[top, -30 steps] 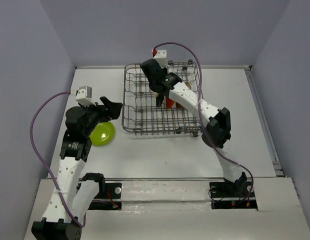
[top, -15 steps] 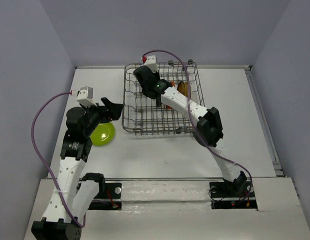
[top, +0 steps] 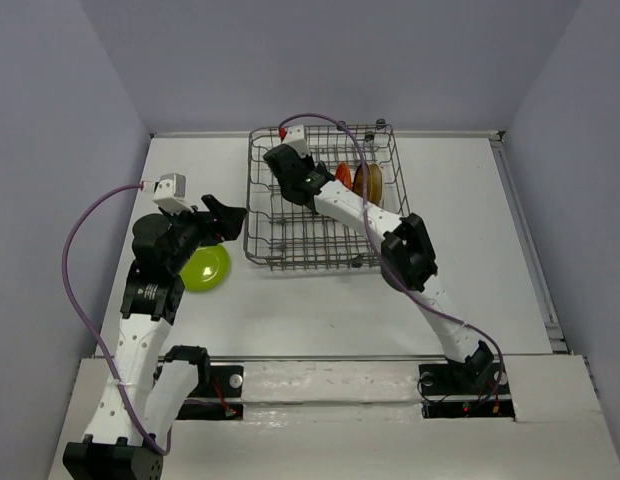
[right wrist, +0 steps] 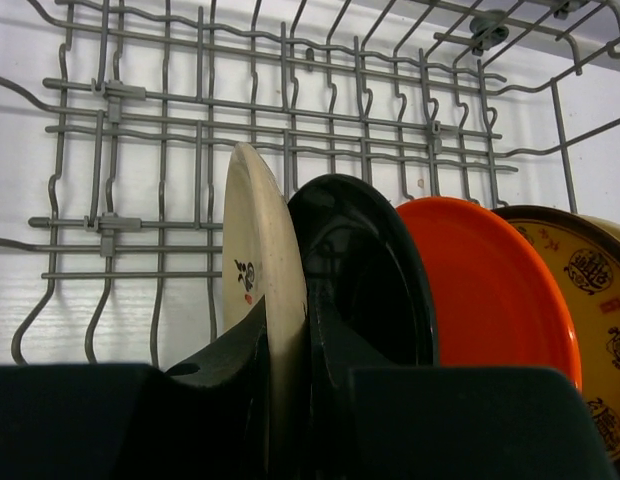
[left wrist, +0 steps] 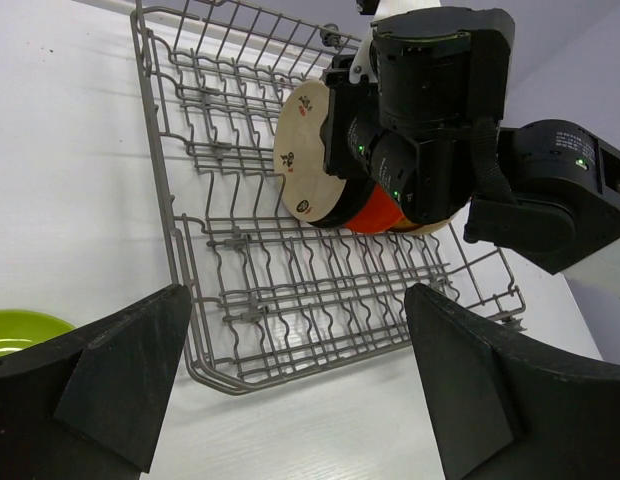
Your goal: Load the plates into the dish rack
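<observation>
The right pincer (right wrist: 287,352) is clamped on the near rim of a cream plate (right wrist: 260,260), which stands upright among the tines of the dish rack (top: 290,240) at the far middle of the counter (top: 320,310). Just to its right a black plate (right wrist: 360,270), an orange-red plate (right wrist: 490,290) and a brown plate with yellow pattern (right wrist: 580,280) stand in a row. The left pincer (top: 225,220) hangs with its fingers wide apart, gripping nothing, high up and beyond the lime green plate (top: 205,268), which lies flat on the counter left of the rack.

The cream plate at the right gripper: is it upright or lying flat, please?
Upright: the cream plate stands on edge, pinched by the right gripper, beside the black plate in the dish rack.
</observation>
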Robot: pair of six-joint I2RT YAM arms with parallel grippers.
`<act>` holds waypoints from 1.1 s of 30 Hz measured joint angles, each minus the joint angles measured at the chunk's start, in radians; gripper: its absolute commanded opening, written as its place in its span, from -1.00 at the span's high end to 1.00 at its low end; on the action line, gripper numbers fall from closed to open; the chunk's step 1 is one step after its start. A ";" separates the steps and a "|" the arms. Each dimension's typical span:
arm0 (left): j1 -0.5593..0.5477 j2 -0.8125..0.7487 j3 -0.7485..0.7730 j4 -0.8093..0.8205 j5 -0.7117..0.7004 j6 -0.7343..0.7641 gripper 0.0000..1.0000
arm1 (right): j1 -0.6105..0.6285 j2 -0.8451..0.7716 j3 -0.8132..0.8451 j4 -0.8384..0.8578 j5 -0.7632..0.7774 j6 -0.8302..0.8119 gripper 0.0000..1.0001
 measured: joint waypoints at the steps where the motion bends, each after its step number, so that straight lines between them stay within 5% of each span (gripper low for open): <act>1: 0.000 0.000 0.000 0.000 0.000 0.001 -0.98 | 0.000 0.002 -0.003 0.006 -0.005 0.003 0.86; 6: 0.000 0.000 0.000 0.000 0.000 0.002 -0.98 | 0.000 0.003 -0.027 0.012 -0.019 0.022 0.31; 11: 0.008 0.002 0.000 0.000 -0.009 0.001 -0.98 | 0.000 0.003 -0.042 0.014 -0.047 0.047 -0.02; 22: 0.053 0.018 -0.014 0.000 -0.031 0.001 -0.98 | 0.001 -0.094 -0.085 0.010 -0.123 0.055 -0.42; 33: 0.079 0.104 -0.060 0.002 -0.062 -0.062 -0.98 | 0.002 -0.489 -0.274 0.061 -0.422 0.044 -0.53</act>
